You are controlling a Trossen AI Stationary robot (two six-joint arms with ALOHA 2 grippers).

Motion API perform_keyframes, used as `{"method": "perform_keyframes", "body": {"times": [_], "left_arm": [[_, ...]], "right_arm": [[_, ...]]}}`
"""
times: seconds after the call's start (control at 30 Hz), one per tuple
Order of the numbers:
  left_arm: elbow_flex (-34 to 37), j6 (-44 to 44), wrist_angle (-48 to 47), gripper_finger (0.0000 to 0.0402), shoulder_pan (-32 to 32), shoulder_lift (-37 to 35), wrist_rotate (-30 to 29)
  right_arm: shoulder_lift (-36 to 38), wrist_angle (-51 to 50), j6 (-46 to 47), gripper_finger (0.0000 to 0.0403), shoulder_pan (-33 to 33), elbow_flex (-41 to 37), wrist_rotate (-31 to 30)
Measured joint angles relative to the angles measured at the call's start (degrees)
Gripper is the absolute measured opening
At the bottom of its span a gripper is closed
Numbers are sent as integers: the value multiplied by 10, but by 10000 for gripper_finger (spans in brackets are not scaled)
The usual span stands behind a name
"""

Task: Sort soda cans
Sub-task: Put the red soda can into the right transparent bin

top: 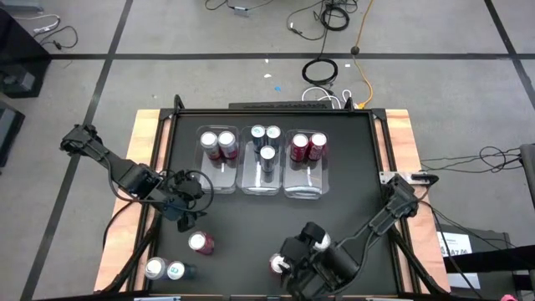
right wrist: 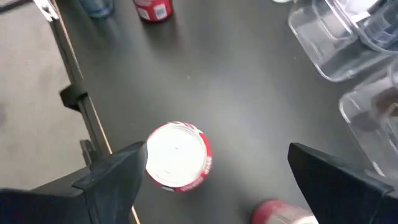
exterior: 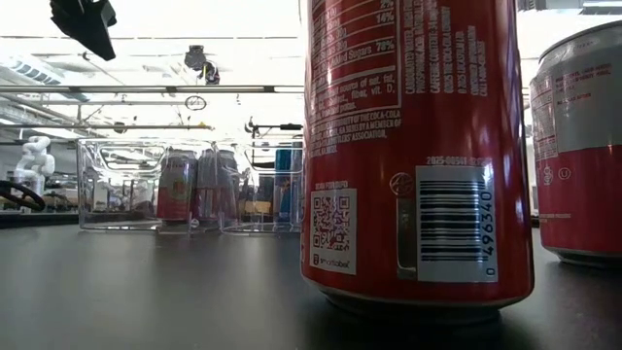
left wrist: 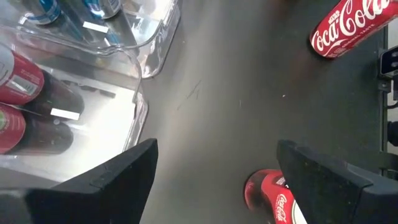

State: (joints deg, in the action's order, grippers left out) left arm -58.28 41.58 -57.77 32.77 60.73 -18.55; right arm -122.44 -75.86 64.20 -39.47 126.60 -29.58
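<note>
Three clear bins [top: 266, 186] at the table's middle hold soda cans: two maroon [top: 217, 144], three silver-blue [top: 266, 142], two red [top: 307, 146]. Loose cans stand on the black table: a red one [top: 201, 242], two [top: 165, 269] at the near left corner, and a red one [top: 276, 264] at the near edge. My left gripper [top: 188, 213] hangs open beside the left bin, with the red can [left wrist: 267, 194] just ahead of one finger. My right gripper [right wrist: 217, 149] is open above the near-edge red can [right wrist: 177, 155]. That can shows between the fingers, closer to one of them.
Another can [right wrist: 280, 213] stands close under my right gripper and shows big at the low view's right [exterior: 578, 146]. The table's raised rail [right wrist: 81, 118] runs close to the right gripper. Bare black table [top: 251, 226] lies between the bins and the loose cans.
</note>
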Motion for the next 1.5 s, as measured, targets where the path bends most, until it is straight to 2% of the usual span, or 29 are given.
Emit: {"method": "perform_keyframes", "body": {"times": [0.27, 0.5, 1.1, 1.5], "left_arm": [[0, 0, 4, 336, 0, 0, -1], [0, 0, 5, 336, 0, 0, -1], [0, 0, 19, 336, 0, 0, -2], [0, 0, 19, 336, 0, 0, -2]], "right_arm": [[-43, 24, -17, 380, -5, -5, 1], [-69, 40, -49, 380, -4, -5, 44], [-89, 60, -70, 380, 14, -5, 44], [-90, 120, -50, 380, 21, -73, 58]]}}
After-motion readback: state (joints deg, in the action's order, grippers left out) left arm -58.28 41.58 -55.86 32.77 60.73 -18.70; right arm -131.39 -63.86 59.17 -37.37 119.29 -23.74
